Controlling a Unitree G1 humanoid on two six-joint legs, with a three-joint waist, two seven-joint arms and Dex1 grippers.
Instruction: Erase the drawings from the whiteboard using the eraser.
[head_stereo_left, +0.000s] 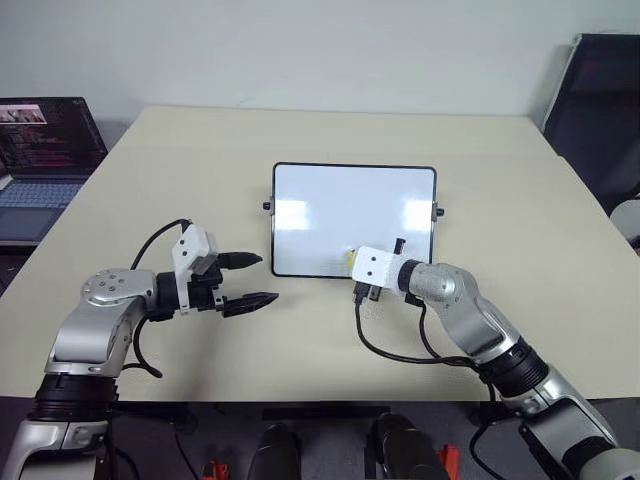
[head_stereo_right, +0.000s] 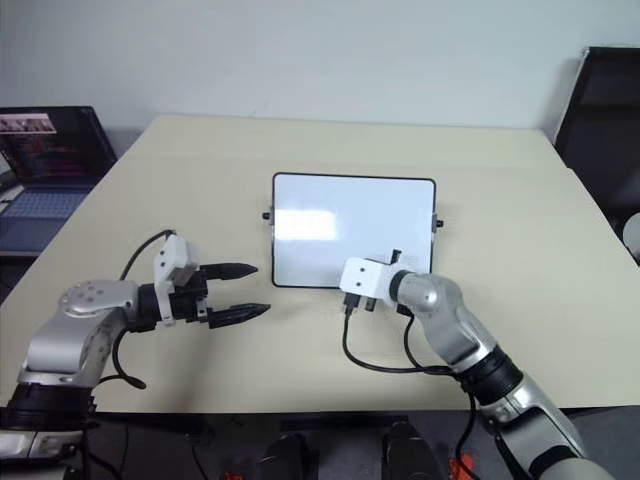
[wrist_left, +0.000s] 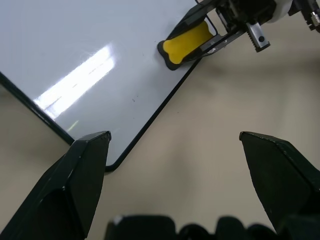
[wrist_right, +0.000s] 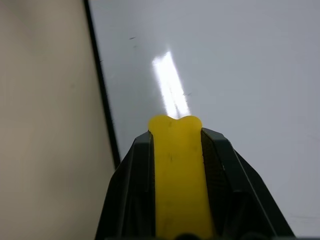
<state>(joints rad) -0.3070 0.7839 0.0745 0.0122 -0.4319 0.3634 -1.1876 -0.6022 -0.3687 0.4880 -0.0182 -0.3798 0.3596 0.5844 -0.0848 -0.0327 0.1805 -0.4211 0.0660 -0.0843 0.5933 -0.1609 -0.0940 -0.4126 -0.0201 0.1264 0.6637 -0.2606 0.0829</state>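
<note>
Gripping the eraser (wrist_right: 177, 175) by its long sides, the right tool (wrist_right: 176, 150) is shut on it, yellow top up, one rounded end poking out past the fingertips. The eraser looks small and light, a firm body with a dark pad underneath; the side hold seems right, leaving the pad free to rub. Judgement: it should slide easily on the glossy surface, so steady downward pressure matters more than grip force.

The whiteboard (head_stereo_left: 340, 205) lies flat at mid-desk (head_stereo_left: 500, 170), thin black frame, small knobs on its short sides. It looks stiff and light, and might skate on the desk if pushed hard sideways.

The eraser sits over the board's near edge, around the middle of it. The drawings are hard to make out; a few faint specks (wrist_right: 132, 38) show on the white, beyond the eraser's tip, near the frame.

The left tool (head_stereo_left: 248, 280) hangs open and empty, just off the board's near left corner.
</note>
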